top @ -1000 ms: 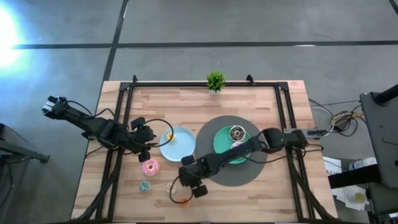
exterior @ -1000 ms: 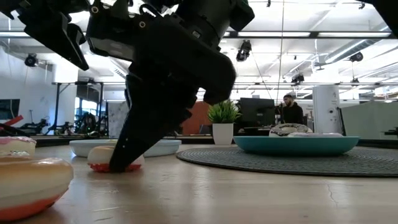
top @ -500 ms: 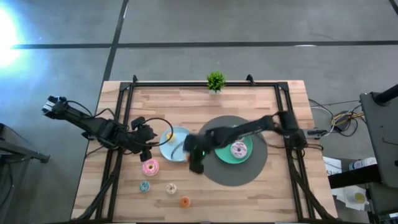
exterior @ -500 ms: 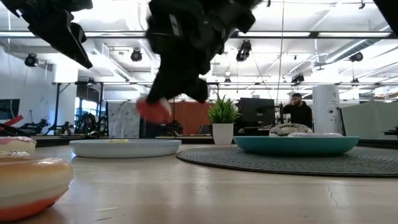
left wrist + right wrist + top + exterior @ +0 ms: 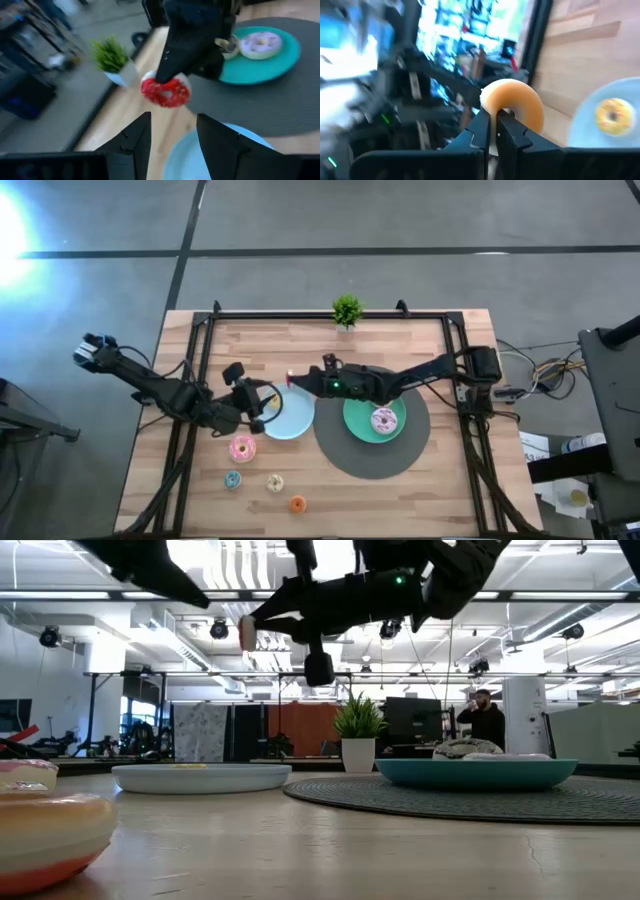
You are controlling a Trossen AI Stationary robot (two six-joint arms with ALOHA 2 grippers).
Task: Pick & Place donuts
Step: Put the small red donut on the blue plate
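Observation:
My right gripper (image 5: 294, 378) reaches level toward the table's left, high above the far rim of the light-blue plate (image 5: 298, 418). It is shut on a red-frosted donut (image 5: 165, 91), whose tan underside (image 5: 512, 102) shows in the right wrist view. My left gripper (image 5: 172, 135) is open and hovers over the plate's left side (image 5: 262, 412), short of the held donut. A yellow donut (image 5: 612, 116) lies on that plate. A lilac-white sprinkled donut (image 5: 383, 420) lies on the teal plate (image 5: 360, 423). My right gripper pinches the red donut's ring (image 5: 491, 107) between its two fingers (image 5: 481, 131), which nearly meet. The fingers come level from the table's right. The donut stands on edge (image 5: 248, 633) at their free ends, lifted clear of table and plates.
Pink (image 5: 241, 448), teal (image 5: 232, 479), cream (image 5: 274, 482) and orange (image 5: 297, 504) donuts lie on the wood near the near-left. The teal plate sits on a round grey mat (image 5: 400, 460). A small potted plant (image 5: 346, 310) stands at the far edge. A person (image 5: 482, 720) stands in the room beyond.
My right gripper has lifted the red donut off the table near the near edge, swung it up and toward the far edge past the light-blue plate, and turned level, still shut on it. My left gripper has moved right, over the plate's left side.

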